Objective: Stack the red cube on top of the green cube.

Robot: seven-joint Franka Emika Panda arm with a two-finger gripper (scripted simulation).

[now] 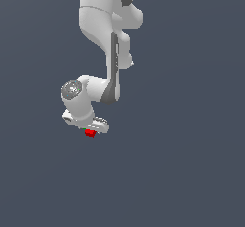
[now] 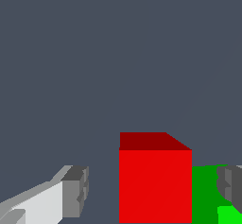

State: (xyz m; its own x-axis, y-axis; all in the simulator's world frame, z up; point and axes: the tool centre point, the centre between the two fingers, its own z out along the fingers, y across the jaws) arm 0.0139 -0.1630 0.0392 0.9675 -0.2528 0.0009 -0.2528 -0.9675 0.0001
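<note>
- Exterior view: the white arm reaches down, its wrist bent low, the tool just over the red cube.
- Wrist view: the tool's fingers stand apart, open, with the red cube between them, untouched.
- The green cube sits right beside the red one, by the other finger.

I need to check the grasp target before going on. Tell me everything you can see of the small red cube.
The small bright red cube is plain and unmarked, with flat matte faces and a darker side. In the wrist view it sits upright between the white gripper's grey fingertips, a gap showing on one side, so it is not clamped. A small green cube stands directly beside it. In the exterior view it shows just under the gripper.
</note>
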